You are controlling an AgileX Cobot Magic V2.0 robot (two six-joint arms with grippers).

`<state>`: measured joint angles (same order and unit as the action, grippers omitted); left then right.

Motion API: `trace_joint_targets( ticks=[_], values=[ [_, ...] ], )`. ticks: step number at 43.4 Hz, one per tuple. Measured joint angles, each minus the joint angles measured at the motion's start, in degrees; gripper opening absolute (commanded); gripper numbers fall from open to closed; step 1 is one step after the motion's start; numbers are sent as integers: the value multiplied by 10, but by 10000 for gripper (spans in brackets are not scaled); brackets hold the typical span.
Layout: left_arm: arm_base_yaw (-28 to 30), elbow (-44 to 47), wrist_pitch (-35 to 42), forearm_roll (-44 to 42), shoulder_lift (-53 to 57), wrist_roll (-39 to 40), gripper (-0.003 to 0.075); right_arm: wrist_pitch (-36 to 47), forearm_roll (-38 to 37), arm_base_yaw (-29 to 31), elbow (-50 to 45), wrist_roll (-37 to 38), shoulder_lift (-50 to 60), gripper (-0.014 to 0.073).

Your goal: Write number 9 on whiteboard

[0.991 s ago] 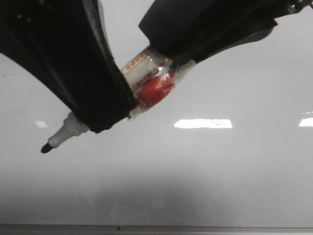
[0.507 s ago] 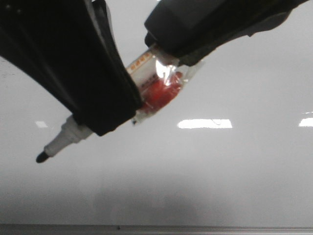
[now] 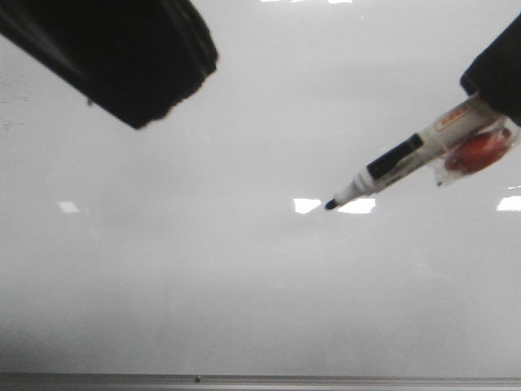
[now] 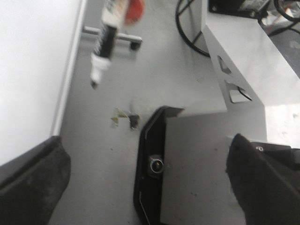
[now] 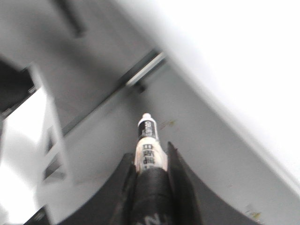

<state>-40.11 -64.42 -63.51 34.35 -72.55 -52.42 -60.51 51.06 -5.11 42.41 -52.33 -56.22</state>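
This looks like a robotics lab or test room rather than a home. A large glossy whiteboard [image 3: 244, 269] with a thin metal bottom edge fills the front view and mirrors rectangular ceiling lights [image 3: 338, 205]. The left wrist view shows a bare grey floor [image 4: 154, 75], scuffed and spotted, with black cables [image 4: 187, 28] looped across it and a plain grey metal frame [image 4: 243, 65] with cut-out slots. A metal rail [image 5: 140, 70] crosses the same grey floor in the right wrist view.
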Motion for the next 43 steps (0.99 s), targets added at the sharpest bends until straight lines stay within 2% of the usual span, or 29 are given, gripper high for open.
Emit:
trace_joint_targets(
  ticks=[4, 8, 13, 21, 27, 32, 43],
  values=[
    [23, 33, 23, 0, 43, 1, 413, 36, 7, 18, -12, 0, 34, -68],
    [48, 80, 37, -1, 90, 1, 200, 55, 28, 22, -13, 0, 49, -68],
    [74, 145, 49, -1, 153, 1, -18, 63, 66, 22, -13, 0, 44, -68],
    [85, 207, 51, 13, 218, 1, -19, 102, 156, 22, -12, -58, -2, -68],
    [85, 217, 51, 16, 232, 1, -19, 169, 247, 21, 13, -121, -61, -68],
    [85, 217, 52, 17, 233, 1, -19, 187, 307, 21, 47, -157, -114, -68],
    [85, 217, 54, 18, 233, 1, -19, 198, 339, 21, 105, -167, -226, -68]
  ],
)
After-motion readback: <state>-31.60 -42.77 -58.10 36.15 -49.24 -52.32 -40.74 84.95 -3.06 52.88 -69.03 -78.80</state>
